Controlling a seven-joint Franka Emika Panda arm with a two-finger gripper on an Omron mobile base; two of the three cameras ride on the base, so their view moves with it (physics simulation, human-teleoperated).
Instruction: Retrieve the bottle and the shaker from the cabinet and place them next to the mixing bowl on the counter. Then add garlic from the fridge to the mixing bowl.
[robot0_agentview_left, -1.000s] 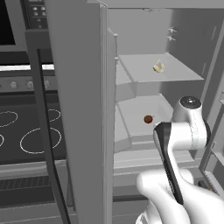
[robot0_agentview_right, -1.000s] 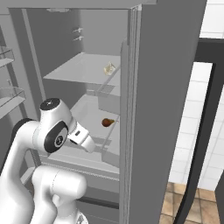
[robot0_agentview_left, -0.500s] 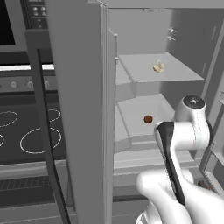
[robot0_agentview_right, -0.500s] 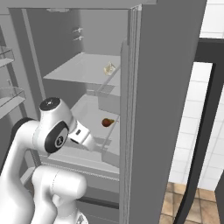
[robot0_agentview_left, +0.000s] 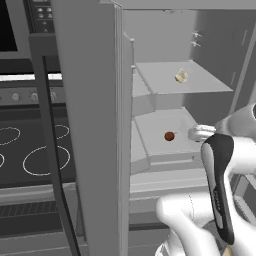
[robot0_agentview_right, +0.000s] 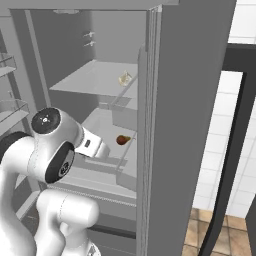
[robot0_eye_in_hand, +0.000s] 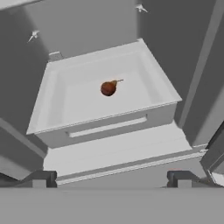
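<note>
- While the fridge (robot0_agentview_left: 90, 100) stands with its door open, the tool (robot0_eye_in_hand: 111, 178) points into its pale interior, fingers (robot0_eye_in_hand: 40, 178) spread wide with nothing between them.
- Straight ahead of the tool, a white drawer (robot0_eye_in_hand: 153, 83) lies open, and a small brown fruit with a stem (robot0_eye_in_hand: 108, 88) rests on its floor near the middle, well apart from the fingertips.
- Above the drawer, further from the tool, a shelf (robot0_agentview_left: 210, 82) carries the garlic (robot0_agentview_left: 181, 76), a pale bulb lying close to the shelf's middle.
- From the right base view, the garlic (robot0_agentview_right: 124, 78) sits higher than the brown fruit (robot0_agentview_right: 122, 140), and the tool's wrist reaches toward the drawer level, below the garlic.
- To the left of the fridge in the left base view, a black stovetop (robot0_agentview_left: 30, 155) with white rings lies behind the fridge door's edge.
- Neither the garlic nor the fruit touches the tool.
</note>
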